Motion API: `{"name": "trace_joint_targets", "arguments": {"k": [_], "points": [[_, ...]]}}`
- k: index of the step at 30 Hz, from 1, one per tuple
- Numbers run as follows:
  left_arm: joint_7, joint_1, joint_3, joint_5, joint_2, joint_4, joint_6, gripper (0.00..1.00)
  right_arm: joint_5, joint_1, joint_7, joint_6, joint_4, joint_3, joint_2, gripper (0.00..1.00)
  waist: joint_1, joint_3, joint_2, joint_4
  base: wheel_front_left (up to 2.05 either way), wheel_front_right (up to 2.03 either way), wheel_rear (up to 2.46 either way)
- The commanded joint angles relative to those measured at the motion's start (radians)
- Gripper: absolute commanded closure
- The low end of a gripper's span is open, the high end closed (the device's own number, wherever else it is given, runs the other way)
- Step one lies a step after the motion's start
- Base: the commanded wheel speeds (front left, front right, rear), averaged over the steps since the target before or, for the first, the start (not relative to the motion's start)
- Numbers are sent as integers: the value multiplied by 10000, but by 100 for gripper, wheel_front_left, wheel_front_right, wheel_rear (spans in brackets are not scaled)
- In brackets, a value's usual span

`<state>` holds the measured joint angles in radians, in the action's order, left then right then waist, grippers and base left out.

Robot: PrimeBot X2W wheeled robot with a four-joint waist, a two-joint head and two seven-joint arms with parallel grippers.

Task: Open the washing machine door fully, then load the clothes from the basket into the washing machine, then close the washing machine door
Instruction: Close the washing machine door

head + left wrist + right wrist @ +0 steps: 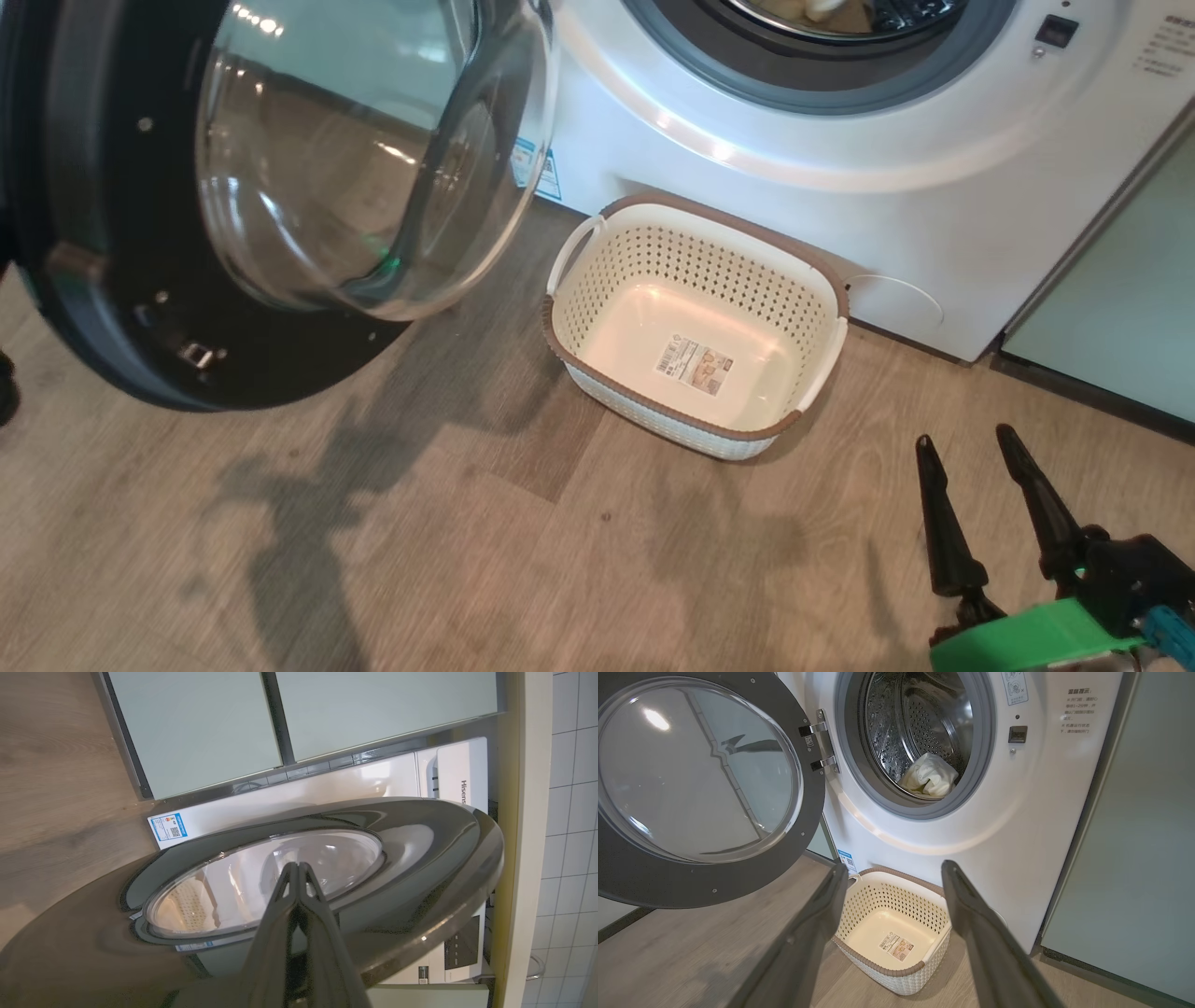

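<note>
**Closing the door next**

The basket (pixel 691 266) sits empty, centre; clothes (pixel 929 777) lie inside the washing machine (pixel 1017 812). The washing machine door (pixel 121 280) hangs open, upper left. Our left gripper (pixel 298 865), pinched shut, faces its glass, where we judge a push is due; our right gripper (pixel 965 439), lower right, spreads wide, empty.

White washing machine (pixel 1017 812): black round door (pixel 698 788) swung wide open at its left, hinges visible. Pale clothes (pixel 929 777) bunched inside its drum. Cream basket (pixel 888 898) upright on floor just in front, btm label showing.
</note>
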<state>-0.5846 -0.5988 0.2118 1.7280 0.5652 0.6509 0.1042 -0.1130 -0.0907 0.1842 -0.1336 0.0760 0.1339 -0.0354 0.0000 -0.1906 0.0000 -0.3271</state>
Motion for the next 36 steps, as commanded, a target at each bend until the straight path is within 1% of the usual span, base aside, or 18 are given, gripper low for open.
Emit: {"name": "trace_joint_targets", "arguments": {"k": [1, 5, 12, 20, 28, 36], "points": [[-323, -5, 379, 202, 493, -600, 132, 100, 24, 375, 16, 29, 337, 178, -148, 0, 0, -2, 0, -52, 0, 0, 0], [-663, 268, 410, 397, 312, -1152, 193, 100, 29, 356, 20, 29, 326, 149, -148, 0, 0, 35, 0, -120, 0, 0, 0], [-1266, 1111, 378, 624, -112, -2659, 247, 100, -37, 335, 50, 29, 267, 191, -148, 0, 0, 176, 0, -183, 0, 0, 0], [-1806, 1908, 266, 846, -490, -4225, 256, 100, -168, 320, 158, 29, 190, 297, -148, 0, 0, 299, 0, 44, 0, 0, 0], [-2064, 2453, 23, 947, -798, -5350, 47, 100, -326, 374, 322, 29, 45, 379, -148, 0, 0, 372, 0, 557, 0, 0, 0], [-2102, 2654, -184, 921, -1036, -5897, -179, 100, -511, 453, 509, 29, -116, 436, -148, 0, 0, 392, 0, 1390, 0, 0, 0]]}}
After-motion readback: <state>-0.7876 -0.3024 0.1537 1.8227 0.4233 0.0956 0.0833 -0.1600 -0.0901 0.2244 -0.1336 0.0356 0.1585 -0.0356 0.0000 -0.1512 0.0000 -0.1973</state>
